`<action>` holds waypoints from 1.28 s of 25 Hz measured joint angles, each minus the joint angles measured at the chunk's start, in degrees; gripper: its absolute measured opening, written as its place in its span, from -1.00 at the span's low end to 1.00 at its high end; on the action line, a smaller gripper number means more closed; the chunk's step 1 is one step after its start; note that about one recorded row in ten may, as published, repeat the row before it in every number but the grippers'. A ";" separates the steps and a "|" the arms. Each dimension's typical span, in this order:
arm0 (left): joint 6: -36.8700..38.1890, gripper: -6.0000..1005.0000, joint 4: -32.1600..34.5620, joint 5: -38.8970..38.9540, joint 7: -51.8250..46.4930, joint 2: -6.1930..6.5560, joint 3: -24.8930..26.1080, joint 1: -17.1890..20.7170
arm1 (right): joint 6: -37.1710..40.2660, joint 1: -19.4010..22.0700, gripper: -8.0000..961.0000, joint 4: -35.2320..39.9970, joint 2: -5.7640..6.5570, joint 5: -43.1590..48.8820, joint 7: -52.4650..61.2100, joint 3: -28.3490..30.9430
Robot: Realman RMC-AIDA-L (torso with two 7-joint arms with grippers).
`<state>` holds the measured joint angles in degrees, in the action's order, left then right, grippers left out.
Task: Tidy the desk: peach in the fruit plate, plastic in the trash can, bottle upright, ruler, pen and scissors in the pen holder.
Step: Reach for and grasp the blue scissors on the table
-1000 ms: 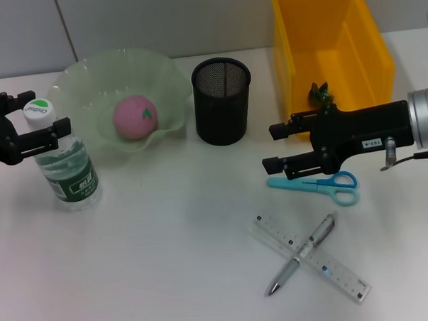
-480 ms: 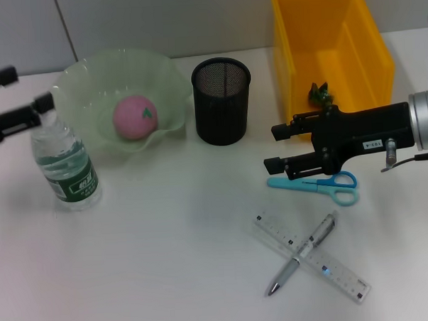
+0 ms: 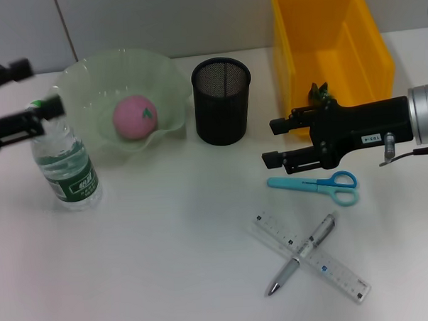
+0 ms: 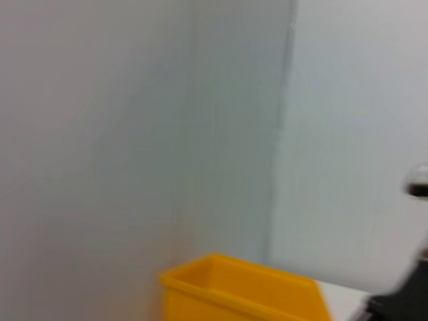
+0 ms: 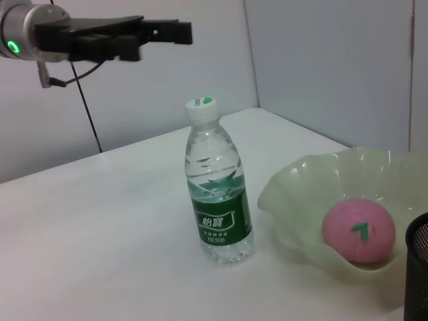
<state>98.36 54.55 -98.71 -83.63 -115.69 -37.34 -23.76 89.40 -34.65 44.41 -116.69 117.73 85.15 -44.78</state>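
Above bottle cap, left gripper (image 3: 28, 90) fingers (image 3: 52, 107) parted, holding nothing. Bottle (image 3: 63, 163) upright on white surface (image 3: 169, 262), beside fruit plate (image 3: 90, 84) with peach (image 3: 135, 116) inside. Right gripper (image 3: 273, 141) fingers (image 3: 272, 158) apart, empty, just above scissors (image 3: 318, 183). Pen (image 3: 303, 252) crosses ruler (image 3: 314, 257). Black mesh pen holder (image 3: 222, 100) mid-surface. Yellow trash can (image 3: 323, 49) holds green plastic (image 3: 320, 93). Pale grey wall panels (image 3: 158, 21) behind.

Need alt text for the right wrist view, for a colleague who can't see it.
A water bottle stands upright on the white desk, beside a pale green plate holding a pink peach. The left gripper hangs open above and behind the bottle.
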 joint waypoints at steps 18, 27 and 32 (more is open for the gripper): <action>-0.29 0.69 -2.02 -4.69 -0.85 -2.84 -15.74 0.27 | 0.46 -0.55 0.47 -0.18 0.28 0.02 3.78 -0.27; -6.71 0.69 -18.32 -4.45 11.99 -2.92 -16.34 -2.00 | 0.36 -0.11 0.47 -0.54 0.59 0.40 4.72 -0.50; -8.59 0.69 -23.20 -3.81 16.92 -3.05 -16.37 -2.32 | 0.29 0.13 0.47 -0.67 0.60 0.51 4.74 -0.53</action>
<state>89.77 31.35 -102.52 -66.72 -118.74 -53.70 -26.08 89.68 -34.52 43.75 -116.10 118.24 89.89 -45.31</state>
